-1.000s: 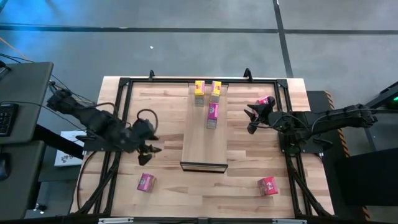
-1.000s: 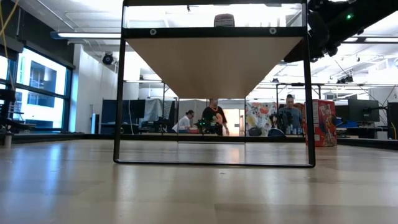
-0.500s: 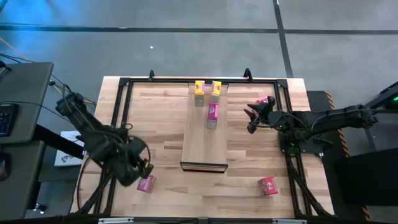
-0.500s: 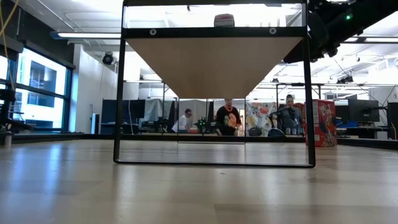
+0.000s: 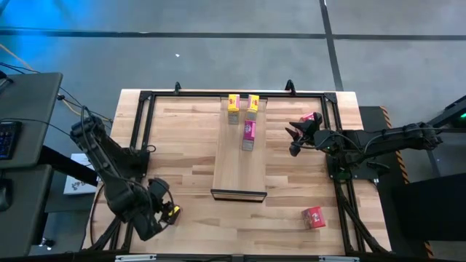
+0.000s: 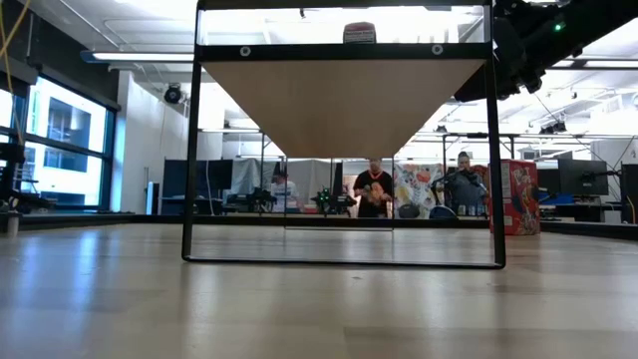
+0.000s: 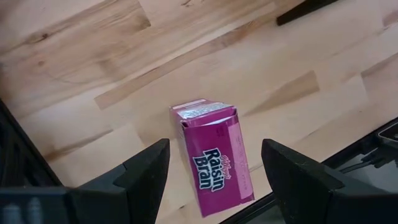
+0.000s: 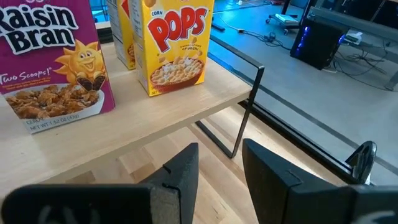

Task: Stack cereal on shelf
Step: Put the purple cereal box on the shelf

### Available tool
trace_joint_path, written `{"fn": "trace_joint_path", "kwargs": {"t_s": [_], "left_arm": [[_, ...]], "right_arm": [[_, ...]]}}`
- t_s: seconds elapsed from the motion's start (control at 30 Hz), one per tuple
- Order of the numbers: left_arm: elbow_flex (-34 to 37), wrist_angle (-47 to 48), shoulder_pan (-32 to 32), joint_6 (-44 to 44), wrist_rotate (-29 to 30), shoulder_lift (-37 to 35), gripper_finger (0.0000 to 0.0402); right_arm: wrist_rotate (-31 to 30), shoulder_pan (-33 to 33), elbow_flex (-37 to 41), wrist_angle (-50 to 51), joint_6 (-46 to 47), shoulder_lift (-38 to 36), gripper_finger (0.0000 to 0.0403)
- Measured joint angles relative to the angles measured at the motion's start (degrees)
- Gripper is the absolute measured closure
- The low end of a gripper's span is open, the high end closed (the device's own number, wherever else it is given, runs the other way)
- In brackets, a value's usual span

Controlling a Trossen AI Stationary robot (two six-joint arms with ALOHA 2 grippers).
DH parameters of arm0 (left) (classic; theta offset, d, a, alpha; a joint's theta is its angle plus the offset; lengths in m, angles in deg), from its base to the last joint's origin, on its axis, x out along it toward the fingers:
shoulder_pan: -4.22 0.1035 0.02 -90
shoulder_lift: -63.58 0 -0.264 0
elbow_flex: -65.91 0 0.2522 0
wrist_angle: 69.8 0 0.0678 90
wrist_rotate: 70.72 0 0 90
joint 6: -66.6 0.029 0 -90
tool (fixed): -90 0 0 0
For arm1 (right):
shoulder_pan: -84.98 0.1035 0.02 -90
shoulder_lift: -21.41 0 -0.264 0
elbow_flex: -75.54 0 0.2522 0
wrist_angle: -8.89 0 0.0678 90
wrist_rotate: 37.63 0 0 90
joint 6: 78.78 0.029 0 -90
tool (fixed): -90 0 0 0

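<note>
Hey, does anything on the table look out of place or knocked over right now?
Yes. A magenta Raisin Bran box lies flat on the tabletop, off the shelf, between the open fingers of the left gripper. A red box also sits off the shelf.

Two matte-black jointed arms trail looping black cables, each ending in blocky black fingers (image 7: 146, 171), seemingly plastic.

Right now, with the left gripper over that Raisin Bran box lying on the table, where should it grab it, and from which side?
Probably straight from above, across the narrow width. The magenta Raisin Bran box lies flat on the tabletop, printed face up. The left gripper hangs open with one finger either side of its long edges, not touching. Closing on those two long sides near mid-length looks safest.
</note>
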Motion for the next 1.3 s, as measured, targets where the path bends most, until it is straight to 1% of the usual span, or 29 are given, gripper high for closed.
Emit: {"fn": "trace_joint_path", "kwargs": {"t_s": [0.23, 0.37, 0.93, 1.1, 1.3], "left_arm": [[0.00, 0.11, 0.11, -0.77, -1.98, 2.25, 0.0154], [0.00, -0.47, 0.15, -0.77, -2.24, 3.53, 0.0154], [0.00, -1.13, 0.55, -0.83, -1.66, 3.76, 0.0154], [0.07, -2.61, 0.92, -0.19, -3.69, 5.94, 0.0154], [0.07, -5.28, 1.35, 1.72, -3.98, 8.38, 0.0154]], "right_arm": [[3.44, 0.02, 0.02, 0.66, 0.52, 0.02, 0.0288], [3.50, 0.02, 0.02, 0.66, 0.52, 0.02, 0.0288], [3.71, 0.02, 0.02, 0.83, 1.58, 0.02, 0.0288], [3.72, 0.02, 0.02, 0.85, 1.56, 0.02, 0.0288], [3.72, 0.02, 0.02, 0.88, 1.57, 0.00, 0.0288]]}}
